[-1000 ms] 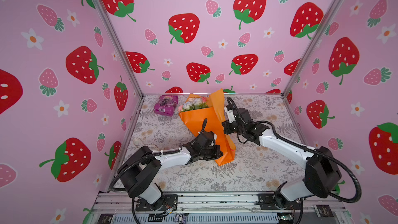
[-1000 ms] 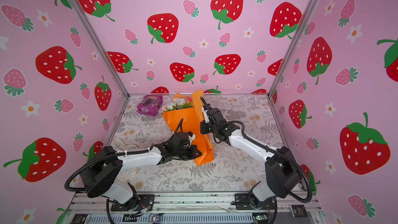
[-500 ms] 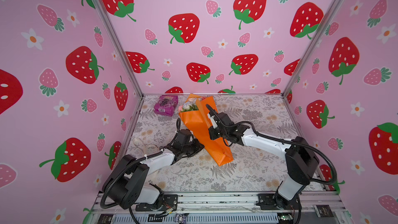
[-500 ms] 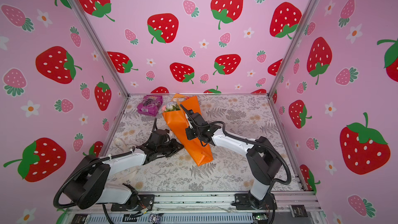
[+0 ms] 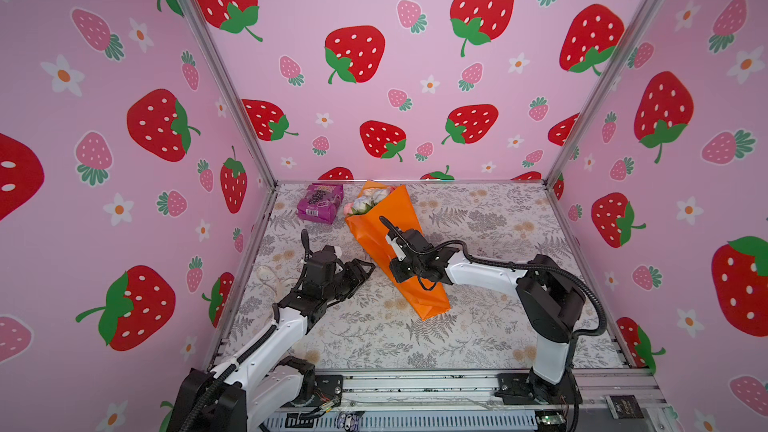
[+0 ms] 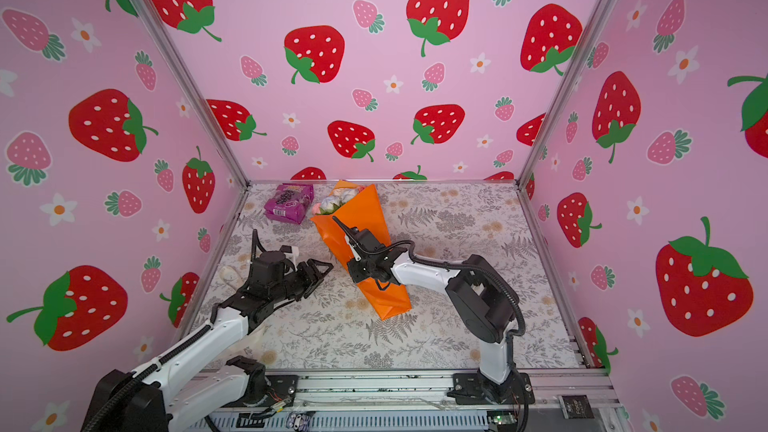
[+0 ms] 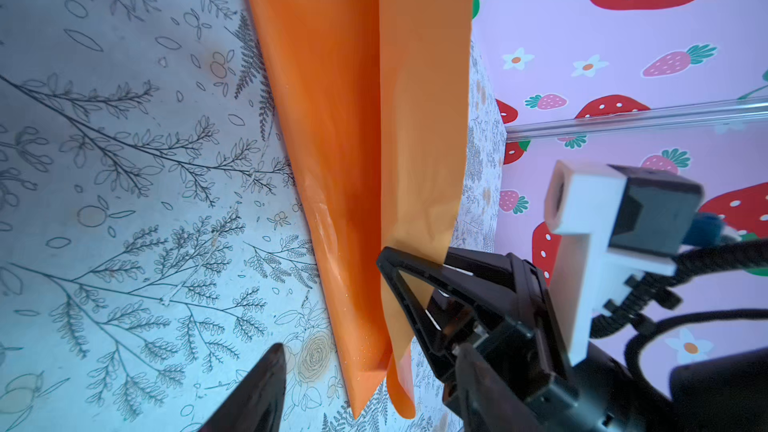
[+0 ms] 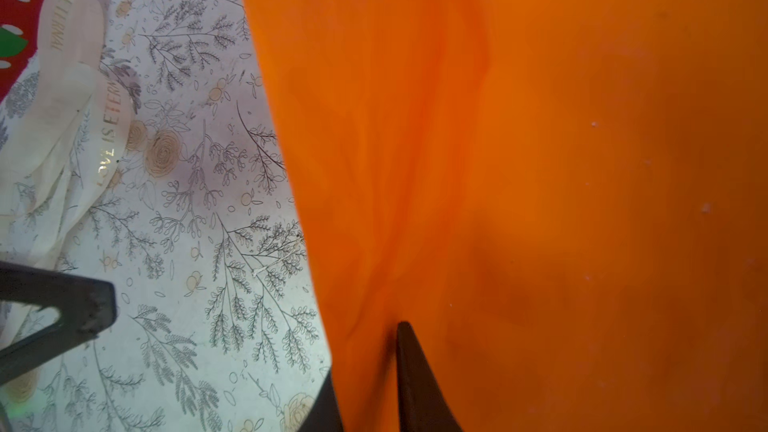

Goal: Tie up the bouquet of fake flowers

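One orange-wrapped bouquet of fake roses (image 5: 390, 218) lies on the floral tabletop (image 5: 478, 326); left end effector (image 5: 365, 270) gapes empty beside it; right end effector (image 8: 365, 357) straddles its wrap fold, grip unclear, likely to hold it closed.

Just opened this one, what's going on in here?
Two robot arms are working on an orange-wrapped bouquet of fake flowers lying on the table. The right hand sits over the bouquet's middle, straddling a fold of the wrapping; whether it is pinching it cannot be told. The left hand is open and empty beside the bouquet. The cream ribbon lies loose on the table, apart from the bouquet, so nothing is tied yet.
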You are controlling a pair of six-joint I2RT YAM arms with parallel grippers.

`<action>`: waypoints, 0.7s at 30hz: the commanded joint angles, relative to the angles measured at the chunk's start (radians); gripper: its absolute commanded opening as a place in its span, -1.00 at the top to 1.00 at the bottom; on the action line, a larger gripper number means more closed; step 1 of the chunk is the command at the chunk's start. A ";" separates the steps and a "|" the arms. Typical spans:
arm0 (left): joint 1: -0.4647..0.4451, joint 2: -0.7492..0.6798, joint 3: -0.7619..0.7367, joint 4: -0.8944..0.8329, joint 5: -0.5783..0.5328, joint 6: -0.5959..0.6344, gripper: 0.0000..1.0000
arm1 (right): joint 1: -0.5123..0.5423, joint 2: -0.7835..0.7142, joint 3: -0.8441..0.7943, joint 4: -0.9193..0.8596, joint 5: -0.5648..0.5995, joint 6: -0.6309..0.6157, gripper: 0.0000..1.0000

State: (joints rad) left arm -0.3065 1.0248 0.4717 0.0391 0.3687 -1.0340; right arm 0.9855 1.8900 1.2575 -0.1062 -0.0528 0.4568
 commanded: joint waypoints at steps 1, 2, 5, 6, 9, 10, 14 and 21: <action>0.009 0.036 0.038 0.000 0.043 0.002 -0.45 | -0.001 0.019 0.025 0.016 -0.070 0.016 0.24; 0.009 0.050 0.038 0.020 0.053 -0.005 -0.47 | -0.005 0.011 0.021 0.021 -0.085 0.022 0.17; 0.010 0.090 0.036 0.074 0.064 -0.021 -0.54 | -0.025 -0.039 -0.033 0.080 -0.117 0.051 0.05; 0.009 0.101 0.039 0.088 0.065 -0.024 -0.57 | -0.034 -0.054 -0.050 0.100 -0.128 0.058 0.04; 0.009 0.139 0.055 0.119 0.067 -0.024 -0.61 | -0.070 -0.086 -0.114 0.146 -0.177 0.086 0.02; 0.010 0.160 0.064 0.126 0.071 -0.023 -0.61 | -0.079 -0.093 -0.132 0.162 -0.200 0.089 0.02; 0.009 0.263 0.092 0.195 0.118 -0.037 -0.61 | -0.103 -0.126 -0.175 0.200 -0.260 0.107 0.00; -0.014 0.403 0.124 0.266 0.138 -0.049 -0.42 | -0.174 -0.287 -0.296 0.245 -0.305 0.162 -0.02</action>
State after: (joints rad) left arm -0.3115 1.3975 0.5476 0.2535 0.4782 -1.0718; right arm 0.8383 1.6859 1.0027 0.0921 -0.3157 0.5800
